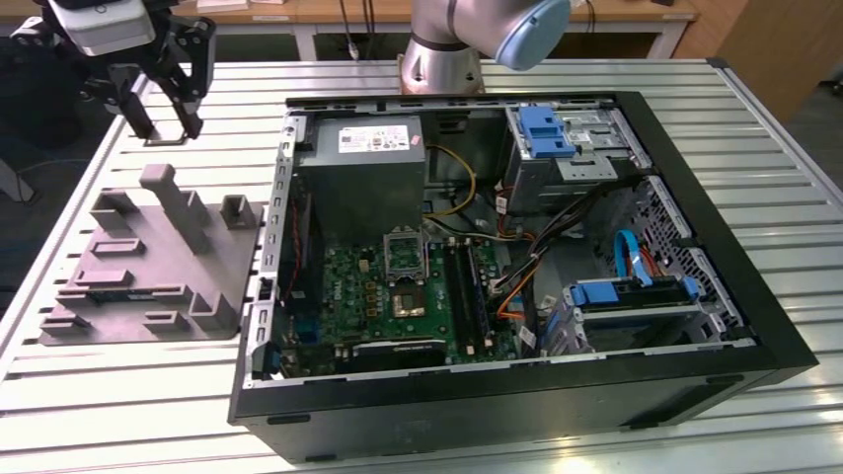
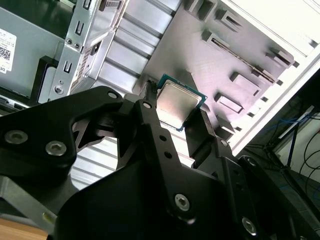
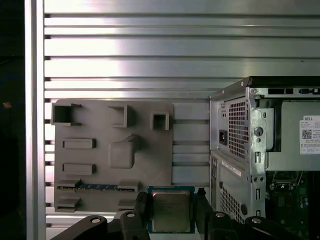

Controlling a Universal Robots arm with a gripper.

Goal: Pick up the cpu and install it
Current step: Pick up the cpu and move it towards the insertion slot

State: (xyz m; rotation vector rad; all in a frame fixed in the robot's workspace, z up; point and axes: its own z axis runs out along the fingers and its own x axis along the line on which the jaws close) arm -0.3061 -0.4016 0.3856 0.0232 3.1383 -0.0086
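The cpu (image 2: 176, 102) (image 3: 171, 211), a thin square chip with a silvery top and green edge, sits clamped between the black fingers of my gripper (image 2: 176, 109) (image 3: 171, 212) in both wrist views. In the exterior view the gripper (image 1: 168, 129) hangs above the table at the far left, over the far end of the grey plastic tray (image 1: 125, 286), well clear of the open computer case (image 1: 685, 197). The green motherboard (image 1: 395, 296) lies inside the case, with its square metal-framed socket (image 1: 403, 255) facing up.
The tray's upright posts (image 1: 178, 202) rise beneath the gripper. Inside the case are a grey power supply (image 1: 362, 168), a drive cage with a blue latch (image 1: 547, 133), loose cables (image 1: 527, 257) and a blue-clipped drive bay (image 1: 633, 296). The slatted aluminium table (image 1: 118, 395) surrounds everything.
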